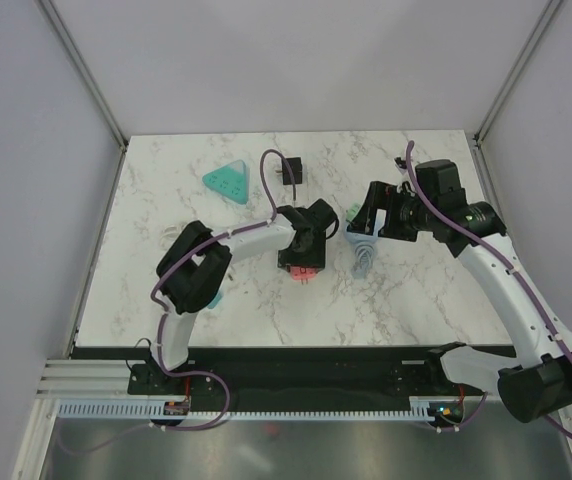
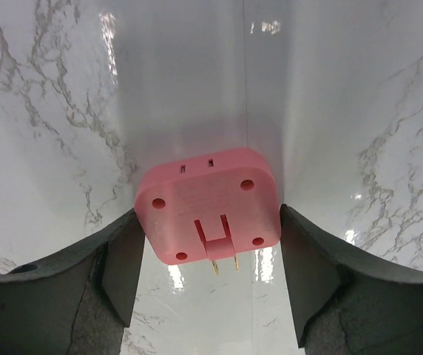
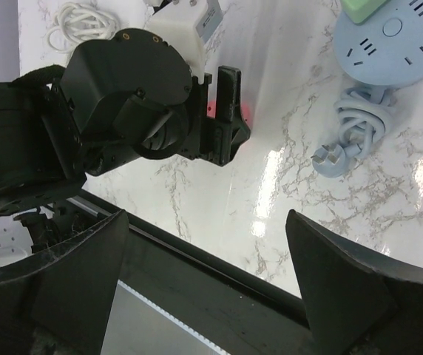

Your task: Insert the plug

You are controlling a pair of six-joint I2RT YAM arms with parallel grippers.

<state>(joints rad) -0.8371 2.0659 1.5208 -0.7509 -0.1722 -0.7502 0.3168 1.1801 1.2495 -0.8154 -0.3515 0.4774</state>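
A pink plug adapter with two brass prongs sits between the fingers of my left gripper. Both fingers touch its sides, so the gripper is shut on it. In the top view the pink adapter shows just under the left gripper at the table's middle. A round blue power strip with a coiled cord lies just right of it. My right gripper hovers over the strip's far end. In its wrist view the right gripper is wide open and empty.
A teal triangular power strip and a black plug lie at the back. A green piece sits by the blue strip. A white adapter and white cord show beyond the left wrist.
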